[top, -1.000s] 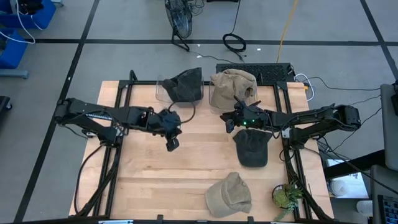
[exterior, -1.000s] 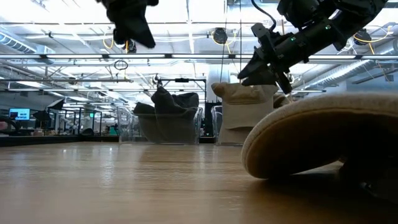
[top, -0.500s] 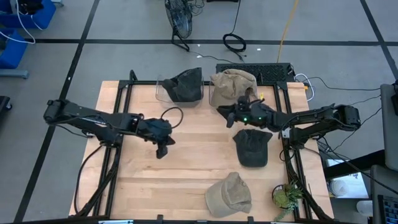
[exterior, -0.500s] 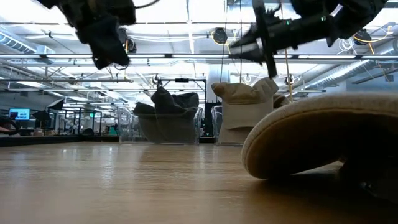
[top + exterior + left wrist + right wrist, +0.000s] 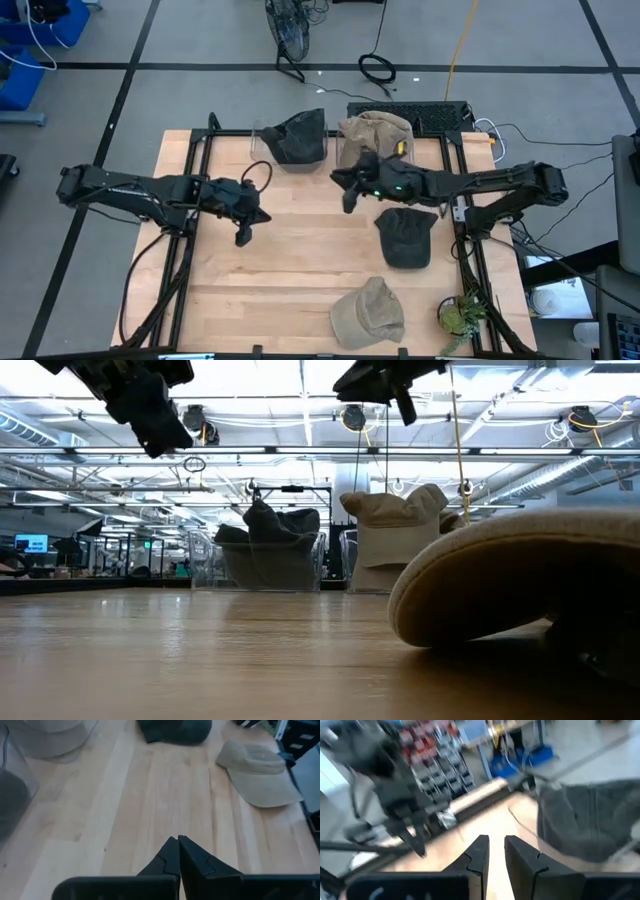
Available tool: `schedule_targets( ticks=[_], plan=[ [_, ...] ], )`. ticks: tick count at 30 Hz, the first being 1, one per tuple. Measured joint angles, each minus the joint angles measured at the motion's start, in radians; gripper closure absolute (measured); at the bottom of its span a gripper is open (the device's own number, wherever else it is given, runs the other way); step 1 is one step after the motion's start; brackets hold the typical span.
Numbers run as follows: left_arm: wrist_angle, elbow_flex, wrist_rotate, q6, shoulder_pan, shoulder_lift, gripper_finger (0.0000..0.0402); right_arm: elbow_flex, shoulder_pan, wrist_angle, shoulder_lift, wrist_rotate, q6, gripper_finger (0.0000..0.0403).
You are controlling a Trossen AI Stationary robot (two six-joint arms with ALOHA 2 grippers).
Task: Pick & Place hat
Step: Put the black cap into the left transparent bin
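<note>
A dark hat lies flat on the table right of centre, and a tan hat lies by the near edge. Both also show in the left wrist view, dark hat and tan hat. At the far edge stand a clear bin of dark hats and a clear bin of tan hats. My left gripper hangs shut above the bare wood left of centre, shown closer in its wrist view. My right gripper is raised near the centre, narrowly open, holding nothing.
A small potted plant stands at the table's near right corner. Bare wood stretches between the two arms and the near edge. The tan hat's brim fills the right of the low view. Cables lie on the floor beyond the far edge.
My right gripper has risen from beside the tan-hat bin and swung toward the table's left, turning to face my left arm. My left gripper has drawn back toward the table's left edge, staying high. No hat has moved.
</note>
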State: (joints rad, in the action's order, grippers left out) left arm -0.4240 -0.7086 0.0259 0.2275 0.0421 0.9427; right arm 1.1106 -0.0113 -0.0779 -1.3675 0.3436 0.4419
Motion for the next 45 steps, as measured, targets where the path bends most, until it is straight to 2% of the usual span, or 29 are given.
schedule_targets(
  ticks=[5, 10, 23, 26, 29, 36, 40, 45],
  plan=[
    [-0.006, 0.000, 0.028, -0.016, -0.021, -0.009, 0.0390, 0.133, 0.003, 0.326, -0.073, -0.006, 0.086, 0.0342],
    [-0.004, -0.001, 0.056, -0.020, -0.022, -0.006, 0.0397, 0.145, 0.026, 0.553, -0.088, -0.009, 0.157, 0.0310],
    [0.012, -0.001, 0.052, 0.016, -0.022, -0.006, 0.0395, 0.111, 0.054, 1.117, -0.049, -0.002, 0.412, 0.0173],
    [0.018, -0.001, 0.051, 0.030, -0.022, -0.006, 0.0389, 0.037, 0.052, 1.170, -0.020, -0.009, 0.461, 0.0149],
    [0.018, -0.001, 0.044, 0.058, -0.022, -0.006, 0.0395, -0.074, 0.042, 1.157, 0.034, -0.079, 0.522, 0.0136],
    [0.041, -0.002, 0.042, 0.090, -0.022, -0.006, 0.0393, -0.348, 0.037, 1.115, 0.170, -0.184, 0.675, 0.0124],
    [0.072, -0.002, 0.041, 0.090, -0.022, -0.006, 0.0396, -0.423, 0.037, 1.116, 0.224, -0.211, 0.756, 0.0124],
    [0.098, -0.002, -0.003, 0.100, -0.022, -0.006, 0.0390, -0.453, 0.037, 1.116, 0.268, -0.212, 0.864, 0.0124]
  ],
)
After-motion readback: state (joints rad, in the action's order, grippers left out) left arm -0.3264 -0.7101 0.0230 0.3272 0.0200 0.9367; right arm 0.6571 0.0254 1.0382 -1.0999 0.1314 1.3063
